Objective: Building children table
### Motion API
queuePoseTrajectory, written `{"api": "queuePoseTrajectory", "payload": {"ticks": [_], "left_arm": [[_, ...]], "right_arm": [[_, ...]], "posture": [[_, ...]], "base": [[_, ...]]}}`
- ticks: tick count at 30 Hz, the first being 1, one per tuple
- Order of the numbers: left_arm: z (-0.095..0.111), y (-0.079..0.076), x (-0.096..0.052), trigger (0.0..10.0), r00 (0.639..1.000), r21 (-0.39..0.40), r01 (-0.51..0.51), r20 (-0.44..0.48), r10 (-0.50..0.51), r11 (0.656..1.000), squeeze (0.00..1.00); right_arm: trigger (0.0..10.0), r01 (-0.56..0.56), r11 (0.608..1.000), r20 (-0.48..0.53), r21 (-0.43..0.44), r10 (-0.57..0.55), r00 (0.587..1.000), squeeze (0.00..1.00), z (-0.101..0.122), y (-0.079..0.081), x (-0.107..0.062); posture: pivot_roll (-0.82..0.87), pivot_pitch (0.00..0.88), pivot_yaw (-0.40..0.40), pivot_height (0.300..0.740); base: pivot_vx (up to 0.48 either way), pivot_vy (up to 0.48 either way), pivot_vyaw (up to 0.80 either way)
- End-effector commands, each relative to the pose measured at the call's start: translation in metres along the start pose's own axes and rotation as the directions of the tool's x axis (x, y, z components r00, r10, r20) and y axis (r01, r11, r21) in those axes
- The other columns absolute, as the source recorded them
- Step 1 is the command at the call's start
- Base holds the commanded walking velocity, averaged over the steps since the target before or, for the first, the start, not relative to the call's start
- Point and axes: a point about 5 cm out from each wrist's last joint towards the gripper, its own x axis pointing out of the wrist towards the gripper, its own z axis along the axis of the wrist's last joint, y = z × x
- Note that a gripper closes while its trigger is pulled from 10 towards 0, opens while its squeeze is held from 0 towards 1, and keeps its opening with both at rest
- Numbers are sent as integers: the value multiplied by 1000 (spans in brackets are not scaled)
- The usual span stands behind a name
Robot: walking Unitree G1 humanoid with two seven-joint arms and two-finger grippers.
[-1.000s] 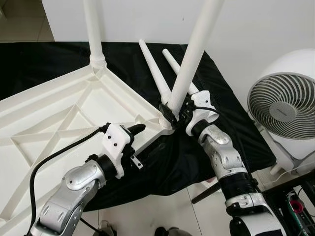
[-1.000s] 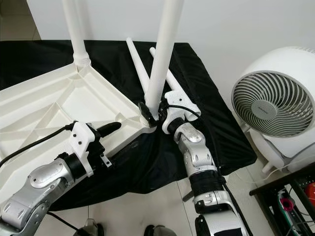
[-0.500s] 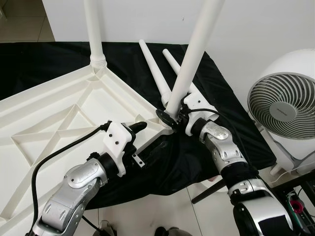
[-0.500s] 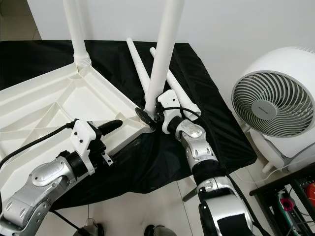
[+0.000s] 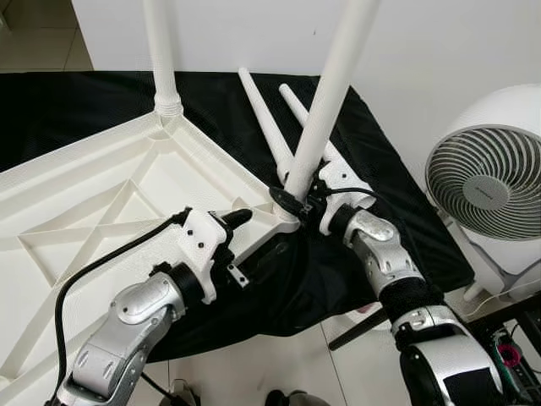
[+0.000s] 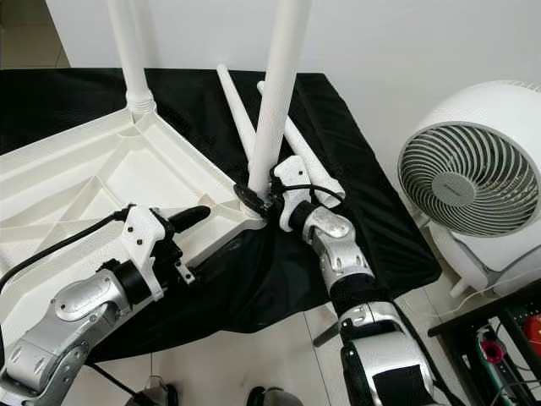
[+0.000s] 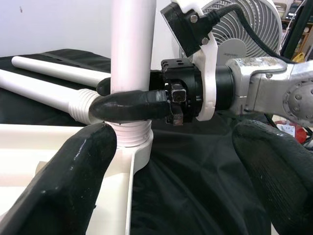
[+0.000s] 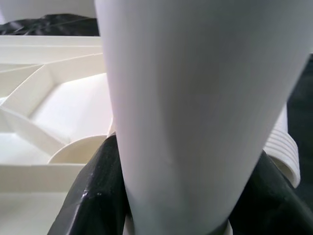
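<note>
One leg (image 5: 159, 59) stands in the tabletop (image 5: 93, 194); my right gripper (image 5: 297, 201) clamps a second leg (image 5: 325, 101) at the tabletop's near corner, two spare legs (image 5: 269, 127) beyond await, my left gripper (image 5: 232, 222) fingers apart

The upside-down table top (image 5: 93, 203) is creamy white, and its legs (image 5: 325, 118) are white too. A black cloth (image 5: 76, 106) lies under it. The fan (image 5: 490, 182) is white. Both arms are silver with black fingers (image 7: 129, 105).
</note>
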Motion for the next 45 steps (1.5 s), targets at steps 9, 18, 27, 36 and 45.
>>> {"api": "queuePoseTrajectory", "payload": {"ticks": [9,18,27,36,45], "left_arm": [[2,-6,1,10000,1000,2,25,3,-25,1000,0],[1,-6,3,10000,999,3,37,2,-37,999,0],[0,-7,5,10000,998,2,55,3,-55,998,0],[1,-4,5,10000,998,12,55,5,-55,998,0],[1,-4,5,10000,999,11,54,2,-54,998,0]], "right_arm": [[10000,312,946,-110,94,-301,947,0,-23,6,-8],[10000,564,823,-113,61,-556,824,0,-18,13,-14],[10000,572,812,-101,118,-563,820,0,-9,53,-10],[10000,584,806,-113,98,-574,811,235,-6,55,-15],[10000,517,840,-59,167,-515,855,1000,-1,49,-16]], "posture": [[152,131,-119,740],[143,117,-119,740],[131,102,-117,740],[134,101,-117,740],[137,102,-116,740]], "base": [[0,0,0],[0,0,0],[0,0,0],[0,0,0],[0,0,0]]}}
